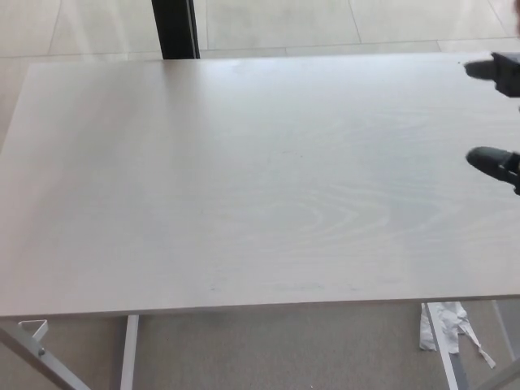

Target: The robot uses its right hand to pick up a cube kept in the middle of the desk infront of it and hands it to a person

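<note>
You are looking down on the desk (244,203), a pale wood-grain top that fills nearly the whole head view. Its far edge runs just under the top of the picture and its near edge runs across low down.

Of the right hand (494,161), only a little shows, at the desk's right edge. There are two black fingertips (497,68), one over the far right corner and one further toward you along the same edge. They stand well apart with only bare desk between them, so the hand reads as spread wide with nothing caught between the tips. The palm and wrist lie past the frame, so that is as far as you can judge.

You cannot place the cube from this view; it does not show on the desk or between those tips.

The rest you can take from the desk outward:

- **Beyond the far edge:** light floor tiles (341,24) with faint seams, and a dark upright post (175,28) standing left of the desk's centre line.
- **Below the near edge, to the left:** a white metal leg (128,351) drops toward grey flooring. Further left, a slanted white frame piece (32,341) carries a small bracket.
- **Under the near right corner:** a crumpled white scrap (445,325) lies on the floor (paper or cloth, it is too small to tell). Another angled leg (496,375) sits just beside it.
</note>
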Tool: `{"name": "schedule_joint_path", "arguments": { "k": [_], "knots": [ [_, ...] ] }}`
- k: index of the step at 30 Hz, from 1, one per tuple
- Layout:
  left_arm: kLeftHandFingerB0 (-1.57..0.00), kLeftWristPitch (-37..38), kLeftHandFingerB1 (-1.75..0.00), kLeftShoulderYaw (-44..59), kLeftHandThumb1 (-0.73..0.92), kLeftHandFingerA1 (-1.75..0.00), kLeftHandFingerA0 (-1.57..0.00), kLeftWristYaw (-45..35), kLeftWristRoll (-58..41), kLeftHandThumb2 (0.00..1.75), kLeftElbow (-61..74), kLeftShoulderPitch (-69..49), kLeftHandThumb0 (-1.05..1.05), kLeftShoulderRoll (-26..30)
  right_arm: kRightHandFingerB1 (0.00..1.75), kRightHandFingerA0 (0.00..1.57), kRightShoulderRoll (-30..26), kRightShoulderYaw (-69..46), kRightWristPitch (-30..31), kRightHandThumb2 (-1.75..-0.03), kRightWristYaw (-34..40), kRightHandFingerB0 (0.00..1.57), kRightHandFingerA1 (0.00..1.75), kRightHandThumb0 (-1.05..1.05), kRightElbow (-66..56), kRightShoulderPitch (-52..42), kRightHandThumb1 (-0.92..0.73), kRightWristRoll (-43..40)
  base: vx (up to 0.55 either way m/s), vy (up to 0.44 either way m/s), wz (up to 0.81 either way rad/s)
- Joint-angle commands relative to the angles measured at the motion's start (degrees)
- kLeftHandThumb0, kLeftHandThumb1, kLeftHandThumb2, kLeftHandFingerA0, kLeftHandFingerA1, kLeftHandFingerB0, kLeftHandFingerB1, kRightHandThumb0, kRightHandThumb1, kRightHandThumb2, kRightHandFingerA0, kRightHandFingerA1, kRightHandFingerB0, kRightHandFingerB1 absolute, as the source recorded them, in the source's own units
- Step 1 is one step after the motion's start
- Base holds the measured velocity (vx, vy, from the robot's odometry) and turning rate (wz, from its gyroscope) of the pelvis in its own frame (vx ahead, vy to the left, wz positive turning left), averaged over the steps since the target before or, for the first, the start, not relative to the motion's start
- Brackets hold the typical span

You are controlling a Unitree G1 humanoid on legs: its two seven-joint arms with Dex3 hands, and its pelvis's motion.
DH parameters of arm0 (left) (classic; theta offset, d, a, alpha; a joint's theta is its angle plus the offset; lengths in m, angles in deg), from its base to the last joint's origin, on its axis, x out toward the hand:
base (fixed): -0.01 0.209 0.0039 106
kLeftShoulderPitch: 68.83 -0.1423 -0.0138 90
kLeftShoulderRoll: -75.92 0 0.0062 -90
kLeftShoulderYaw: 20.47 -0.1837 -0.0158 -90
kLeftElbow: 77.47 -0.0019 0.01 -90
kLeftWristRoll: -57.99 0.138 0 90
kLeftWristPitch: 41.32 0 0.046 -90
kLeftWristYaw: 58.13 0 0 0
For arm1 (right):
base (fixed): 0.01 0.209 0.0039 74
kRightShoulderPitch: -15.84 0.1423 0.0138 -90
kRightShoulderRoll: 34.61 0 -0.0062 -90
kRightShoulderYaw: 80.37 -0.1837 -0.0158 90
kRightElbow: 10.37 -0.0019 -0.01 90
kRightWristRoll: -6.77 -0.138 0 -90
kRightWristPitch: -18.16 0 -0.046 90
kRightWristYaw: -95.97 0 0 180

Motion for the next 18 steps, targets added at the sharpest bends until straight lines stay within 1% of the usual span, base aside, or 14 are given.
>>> {"name": "schedule_joint_path", "arguments": {
  "k": [1, 2, 3, 4, 5, 6, 10, 11, 12, 13, 14, 15, 17, 18],
  "knots": [
    [-0.47, 0.72, -0.41, 1.35, 0.92, -0.58, -0.48, 1.28, -0.97, 0.72, -0.90, -3.95, -0.84, 1.70, 0.49, 1.10, 16.47, -66.53, -24.58, -0.57, 6.45, 0.81, 0.85, -0.49, -22.95, -39.21, -0.53, -49.10, 0.00, 0.000, 0.00],
    [-0.47, 0.65, -0.40, 1.01, 0.92, -0.59, -0.47, 1.72, -0.59, 0.72, -0.96, -4.04, -0.86, 1.67, 0.50, 1.11, 17.28, -66.63, -24.11, -0.58, 7.09, 0.81, 1.00, -0.52, -22.28, -39.71, -0.55, -49.76, 0.00, 0.000, 0.00],
    [-0.42, 0.39, -0.45, 0.84, 0.79, -0.60, -0.45, 1.46, -0.45, 0.88, -1.01, -3.85, -0.90, 1.70, 0.52, 1.12, 16.96, -66.39, -26.72, -0.58, 8.11, 0.82, 1.02, -0.51, -19.35, -39.93, -0.55, -50.20, 0.00, 0.000, 0.00],
    [-0.48, 0.67, -0.40, 0.93, 0.92, -0.56, -0.49, 1.44, -0.54, 0.73, -0.94, -3.92, -0.83, 1.66, 0.53, 1.12, 16.37, -66.22, -29.38, -0.57, 9.59, 0.82, 0.97, -0.50, -16.45, -40.22, -0.55, -49.13, 0.00, 0.000, 0.00],
    [-0.43, 0.68, -0.44, 0.89, 0.79, -0.59, -0.46, 1.52, -0.49, 0.87, -0.93, -3.92, -0.89, 1.69, 0.56, 1.12, 15.91, -66.13, -31.40, -0.57, 10.96, 0.83, 0.95, -0.50, -14.12, -40.31, -0.55, -48.15, 0.00, 0.000, 0.00],
    [-0.46, 0.67, -0.40, 1.19, 0.92, -0.54, -0.48, 1.22, -0.81, 0.73, -0.94, -3.93, -0.83, 1.74, 0.63, 1.12, 15.42, -66.16, -33.75, -0.57, 13.75, 0.86, 1.06, -0.47, -10.21, -39.70, -0.56, -46.59, 0.00, 0.000, 0.00],
    [-0.47, 0.93, -0.40, 2.13, 0.92, -0.55, -0.50, 1.08, -1.75, 0.71, -0.82, -3.83, -0.81, 1.60, 0.76, 1.04, 14.38, -66.37, -37.98, -0.60, 23.41, 0.81, 1.21, -0.52, 2.84, -36.95, -0.64, -41.56, 0.00, 0.000, 0.00],
    [-0.43, 0.51, -0.45, 1.91, 0.79, -0.57, -0.47, 1.19, -1.53, 0.87, -0.86, -3.66, -0.89, 1.68, 0.74, 0.97, 14.34, -66.47, -37.20, -0.60, 25.42, 0.80, 1.13, -0.53, 8.11, -35.72, -0.66, -41.49, 0.00, 0.000, 0.00],
    [-0.43, 0.31, -0.45, 1.80, 0.79, -0.57, -0.47, 1.25, -1.42, 0.87, -0.86, -3.52, -0.89, 1.70, 0.74, 0.97, 14.32, -66.57, -36.92, -0.60, 26.09, 0.80, 1.13, -0.53, 10.30, -35.12, -0.66, -41.52, 0.00, 0.000, 0.00],
    [-0.49, 0.54, -0.40, 1.79, 0.92, -0.53, -0.49, 1.24, -1.38, 0.73, -0.80, -3.59, -0.84, 1.80, 0.75, 1.06, 14.49, -66.99, -35.42, -0.60, 26.98, 0.82, 1.26, -0.54, 12.63, -34.06, -0.66, -41.82, 0.00, 0.000, 0.00],
    [-0.48, 0.77, -0.40, 1.88, 0.92, -0.52, -0.50, 1.08, -1.47, 0.73, -0.78, -3.60, -0.82, 1.83, 0.77, 1.07, 14.24, -67.45, -33.21, -0.62, 28.20, 0.79, 1.45, -0.58, 16.75, -32.94, -0.67, -41.77, 0.00, 0.000, 0.00],
    [-0.48, 1.08, -0.41, 2.11, 0.92, -0.55, -0.52, 0.86, -1.68, 0.72, -0.78, -3.58, -0.83, 1.75, 0.78, 1.01, 13.22, -68.05, -30.73, -0.64, 29.35, 0.75, 1.53, -0.52, 23.65, -31.51, -0.68, -41.85, 0.00, 0.000, 0.00],
    [-0.46, 0.91, -0.40, 1.85, 0.92, -0.58, -0.50, 1.07, -1.35, 0.72, -0.78, -3.64, -0.84, 2.07, 0.77, 0.97, 10.24, -68.74, -27.05, -0.65, 29.51, 0.73, 1.57, -0.62, 36.74, -29.04, -0.67, -42.75, 0.00, 0.000, 0.00],
    [-0.46, 0.91, -0.40, 1.89, 0.92, -0.58, -0.50, 1.10, -1.39, 0.72, -0.78, -3.63, -0.84, 2.01, 0.77, 0.97, 10.08, -68.83, -27.27, -0.65, 29.44, 0.73, 1.57, -0.62, 37.05, -28.79, -0.67, -42.66, 0.00, 0.000, 0.00]
  ]
}}
